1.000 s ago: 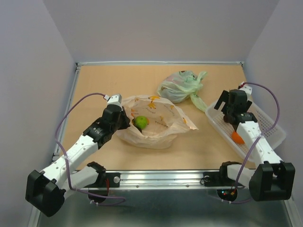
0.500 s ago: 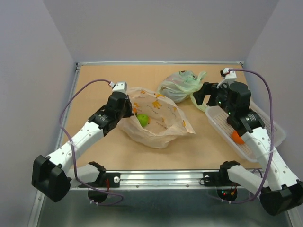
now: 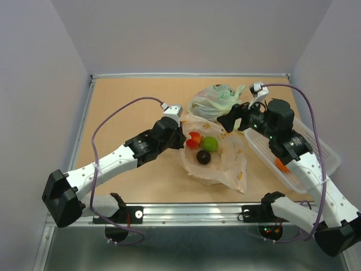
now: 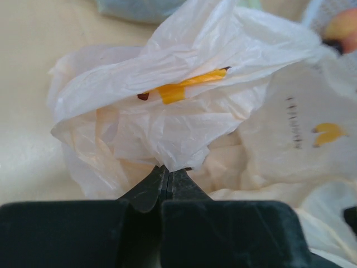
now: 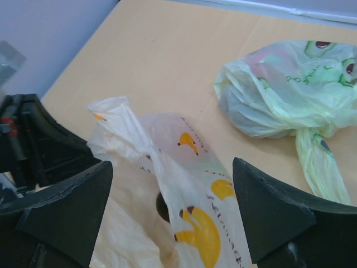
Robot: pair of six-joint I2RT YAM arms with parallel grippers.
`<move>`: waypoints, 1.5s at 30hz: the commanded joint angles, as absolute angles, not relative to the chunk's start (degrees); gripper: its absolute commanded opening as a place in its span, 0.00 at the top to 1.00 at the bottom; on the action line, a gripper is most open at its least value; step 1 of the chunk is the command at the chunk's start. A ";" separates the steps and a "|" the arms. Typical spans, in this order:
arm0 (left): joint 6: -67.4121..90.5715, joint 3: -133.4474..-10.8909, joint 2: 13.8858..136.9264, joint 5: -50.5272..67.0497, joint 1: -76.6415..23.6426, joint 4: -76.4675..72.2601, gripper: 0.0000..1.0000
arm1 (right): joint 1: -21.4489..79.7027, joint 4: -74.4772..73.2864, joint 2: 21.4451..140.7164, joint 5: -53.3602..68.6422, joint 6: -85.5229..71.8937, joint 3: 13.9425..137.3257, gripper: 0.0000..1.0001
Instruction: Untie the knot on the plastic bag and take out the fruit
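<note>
The peach-orange plastic bag (image 3: 225,164) lies mid-table with its mouth open. Inside show a red fruit (image 3: 194,140), a green fruit (image 3: 210,144) and a dark fruit (image 3: 203,157). I see no tied knot; a twisted handle strip (image 5: 131,131) rises from the bag. My left gripper (image 3: 179,135) is shut on the bag's left rim; in the left wrist view (image 4: 167,168) the plastic (image 4: 184,111) bunches out of the closed jaws. My right gripper (image 3: 231,121) is open and empty, just above the bag's far right edge; in the right wrist view (image 5: 173,212) the bag (image 5: 212,229) lies between the fingers.
A pale green tied bag (image 3: 217,101) lies just behind the peach bag and shows in the right wrist view (image 5: 284,95). A white tray (image 3: 318,148) at the right holds an orange fruit (image 3: 282,164). A raised rim borders the table.
My left gripper has moved right, dragging the bag with it; the mouth now shows red and dark fruit too. My right gripper has moved left from the tray to the bag.
</note>
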State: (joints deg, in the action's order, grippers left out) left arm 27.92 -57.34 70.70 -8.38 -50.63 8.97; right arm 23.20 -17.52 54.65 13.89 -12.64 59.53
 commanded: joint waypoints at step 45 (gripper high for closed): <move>33.66 -45.17 66.27 -12.31 -49.75 5.98 1.00 | 53.17 5.53 85.86 -27.86 -24.61 50.45 0.02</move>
State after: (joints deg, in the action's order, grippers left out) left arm 35.20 -42.35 65.95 -12.40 -49.78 7.05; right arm 52.97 -4.03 83.55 -24.05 -24.27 49.43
